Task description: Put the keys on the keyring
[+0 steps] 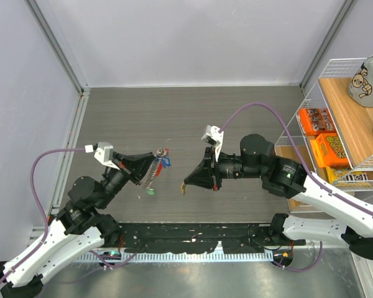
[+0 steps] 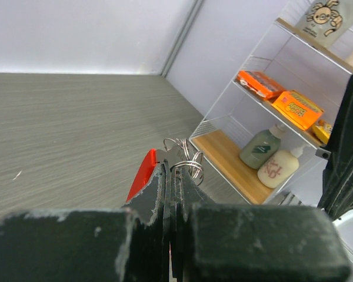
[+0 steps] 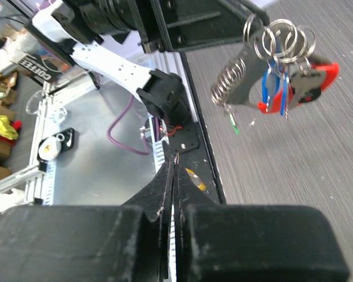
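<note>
Keyring (image 1: 160,153) is pinched in the left gripper (image 1: 154,158), jaws clamped on it, off the table, about 9 o'clock of frame centre. Its chain (image 1: 150,177) dangles toward 7 o'clock and ends at a green tag (image 1: 150,192). Right gripper (image 1: 185,184) is closed, at 4 o'clock of the bunch, near but apart. A yellow-tagged key (image 1: 183,189) sits at its tip.

Left wrist: thin wire rings poke past the shut fingers, with a red tag (image 2: 142,174) at 9 o'clock of them. The rest of the bunch is hidden.

Right wrist: rings at 1 o'clock, with keys (image 3: 285,106) and a blue tag (image 3: 276,97) bunched beneath. Its own tips are shut, with a yellow-tagged key held.

Likely light, stiff, slippery wire, and the bunch will swing. Grip the ring by its rim and each key by its tag.
</note>
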You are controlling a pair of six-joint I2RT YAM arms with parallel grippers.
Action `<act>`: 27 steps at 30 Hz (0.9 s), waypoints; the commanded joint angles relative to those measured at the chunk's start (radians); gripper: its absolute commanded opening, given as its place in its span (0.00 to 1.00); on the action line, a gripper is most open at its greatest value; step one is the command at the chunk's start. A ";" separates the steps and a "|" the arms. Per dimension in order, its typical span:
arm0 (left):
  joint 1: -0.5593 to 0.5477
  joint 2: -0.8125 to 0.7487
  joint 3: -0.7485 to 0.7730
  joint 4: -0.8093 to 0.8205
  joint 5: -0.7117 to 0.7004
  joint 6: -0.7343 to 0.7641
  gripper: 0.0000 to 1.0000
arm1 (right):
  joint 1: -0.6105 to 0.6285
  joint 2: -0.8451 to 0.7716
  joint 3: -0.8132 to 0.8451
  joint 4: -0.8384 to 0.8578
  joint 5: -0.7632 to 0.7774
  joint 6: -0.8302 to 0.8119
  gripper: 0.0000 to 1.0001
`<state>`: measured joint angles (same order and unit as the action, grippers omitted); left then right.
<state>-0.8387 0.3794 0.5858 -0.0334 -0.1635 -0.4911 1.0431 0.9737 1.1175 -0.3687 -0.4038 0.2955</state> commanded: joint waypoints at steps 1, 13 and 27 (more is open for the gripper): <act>-0.003 -0.005 0.020 0.144 0.077 -0.007 0.00 | -0.002 0.048 0.076 0.117 -0.064 0.095 0.05; -0.003 -0.005 -0.003 0.234 0.195 -0.018 0.00 | -0.002 0.146 0.145 0.226 -0.079 0.178 0.06; -0.003 -0.033 -0.027 0.293 0.262 -0.003 0.00 | -0.002 0.194 0.192 0.203 -0.053 0.209 0.06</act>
<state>-0.8387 0.3672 0.5514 0.1623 0.0750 -0.4969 1.0431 1.1725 1.2606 -0.1947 -0.4683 0.4957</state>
